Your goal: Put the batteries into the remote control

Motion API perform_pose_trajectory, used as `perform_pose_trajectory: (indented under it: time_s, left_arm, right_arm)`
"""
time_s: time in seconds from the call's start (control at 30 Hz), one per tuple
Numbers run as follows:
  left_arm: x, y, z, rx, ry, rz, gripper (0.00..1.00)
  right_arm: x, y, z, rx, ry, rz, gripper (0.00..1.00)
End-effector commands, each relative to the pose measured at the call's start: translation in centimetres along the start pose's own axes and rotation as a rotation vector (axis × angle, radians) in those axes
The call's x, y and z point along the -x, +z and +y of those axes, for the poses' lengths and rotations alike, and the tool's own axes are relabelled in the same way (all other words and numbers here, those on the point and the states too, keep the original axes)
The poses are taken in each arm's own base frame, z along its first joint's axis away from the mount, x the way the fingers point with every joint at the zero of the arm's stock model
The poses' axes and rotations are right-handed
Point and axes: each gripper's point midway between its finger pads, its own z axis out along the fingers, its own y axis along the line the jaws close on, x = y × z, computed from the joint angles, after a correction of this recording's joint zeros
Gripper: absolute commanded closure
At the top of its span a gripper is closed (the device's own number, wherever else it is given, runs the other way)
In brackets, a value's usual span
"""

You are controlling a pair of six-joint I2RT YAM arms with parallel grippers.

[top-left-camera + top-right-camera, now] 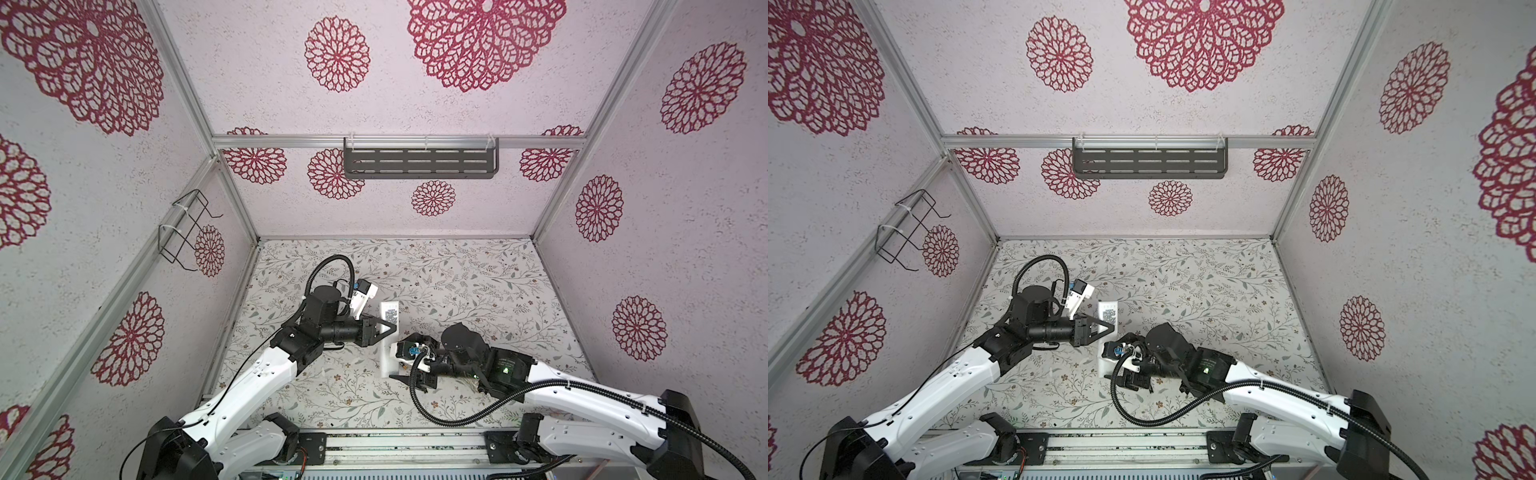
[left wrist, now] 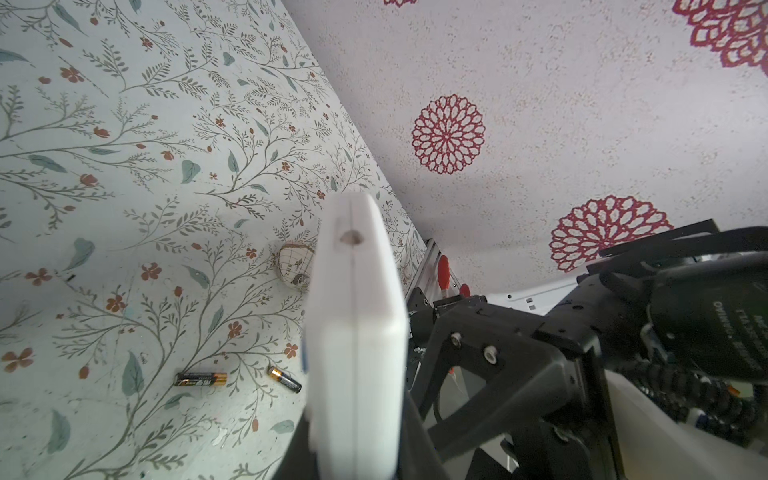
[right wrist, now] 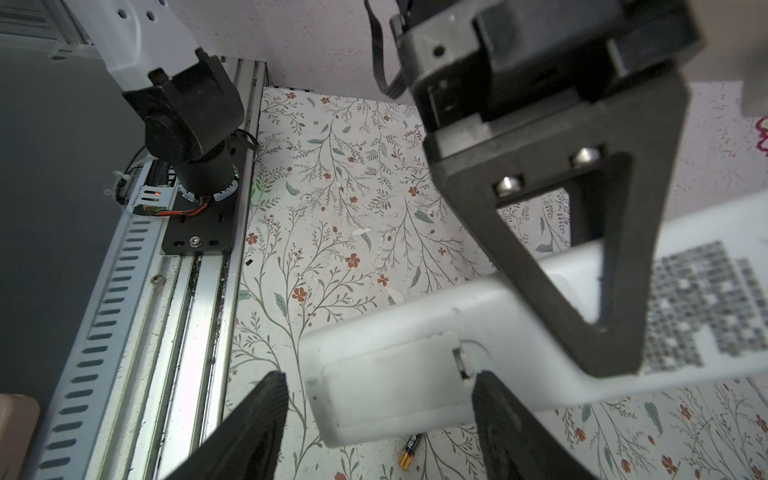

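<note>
The remote control (image 1: 389, 310) (image 1: 1108, 309) is a long white bar held above the floral table, its plain back with the code sticker facing up. My left gripper (image 1: 393, 328) (image 1: 1112, 328) (image 2: 355, 457) is shut on its middle, one black finger (image 3: 582, 270) lying across the back. My right gripper (image 1: 395, 361) (image 1: 1106, 361) (image 3: 380, 415) is open. Its fingers (image 3: 266, 419) stand on either side of the remote's battery-cover end (image 3: 395, 374). Two black-and-gold batteries (image 2: 200, 379) (image 2: 284, 379) lie on the table below; the right wrist view shows one battery (image 3: 409, 451) under the remote.
A small globe-patterned ball (image 2: 295, 266) lies on the table beyond the remote. A grey slotted shelf (image 1: 419, 162) hangs on the back wall and a wire rack (image 1: 185, 232) on the left wall. An aluminium rail (image 1: 395, 444) runs along the table's front edge.
</note>
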Motion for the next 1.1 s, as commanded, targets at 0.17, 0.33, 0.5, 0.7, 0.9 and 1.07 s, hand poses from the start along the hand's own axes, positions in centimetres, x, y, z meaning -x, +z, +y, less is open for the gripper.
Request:
perform_pose_trajectory:
  time_s: [0.17,0.33,0.5,0.7,0.9,1.07]
  left_arm:
    - [0.5,-0.3,-1.5,-0.071,0.028,-0.013,1.0]
    - [0.5,-0.5,-1.6,-0.07,0.037,-0.024,1.0]
    - [0.6,-0.5,-1.6,-0.074,0.039,-0.027,1.0]
    - [0.9,-0.8,-1.6,-0.048,0.063,-0.043,1.0]
    - [1.1,-1.3,-1.2,-0.025,0.079,-0.059,1.0]
    - [1.1,-1.2,-0.5,0.004,0.076,-0.06,1.0]
  right_arm:
    - [1.7,0.2,-0.3,-0.006,-0.06,-0.015,0.28]
    - [1.0,1.0,0.0,0.007,-0.06,0.019,0.29]
    - [0.2,1.5,0.3,0.008,-0.067,0.057,0.31]
    - [-0.4,1.8,1.0,0.036,-0.062,0.096,0.37]
    - [-1.9,2.6,2.1,0.078,-0.057,0.173,0.42]
    - [-2.3,2.6,2.7,0.109,-0.043,0.19,0.46]
